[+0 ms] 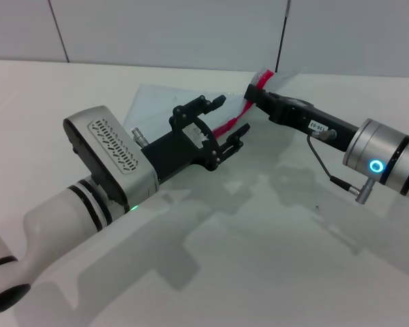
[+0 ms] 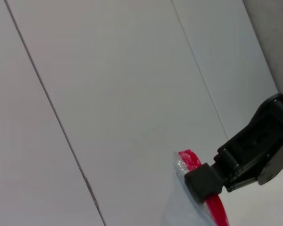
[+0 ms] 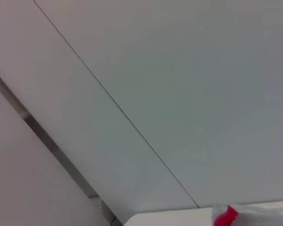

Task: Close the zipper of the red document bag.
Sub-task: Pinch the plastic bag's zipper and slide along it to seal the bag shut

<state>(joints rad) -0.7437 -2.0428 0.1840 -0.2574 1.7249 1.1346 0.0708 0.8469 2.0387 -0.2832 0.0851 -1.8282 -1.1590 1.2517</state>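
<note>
My right gripper (image 1: 253, 94) pinches the zipper (image 1: 226, 126) at the red document bag (image 1: 157, 109) far end. Left gripper (image 1: 226, 122) is spread around the zipper mid-strip; I'd clamp there first, then pull steadily along it.

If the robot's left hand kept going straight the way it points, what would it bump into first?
Probably the zipper, the red strip on the red document bag. The left hand is open and points right at it, though depth is unclear.

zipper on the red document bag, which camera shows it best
The head view: the zipper runs as a red strip from the right gripper down between the open fingers of the left gripper. The left wrist view shows only its pinched end; the right wrist view shows just a red tip.
</note>
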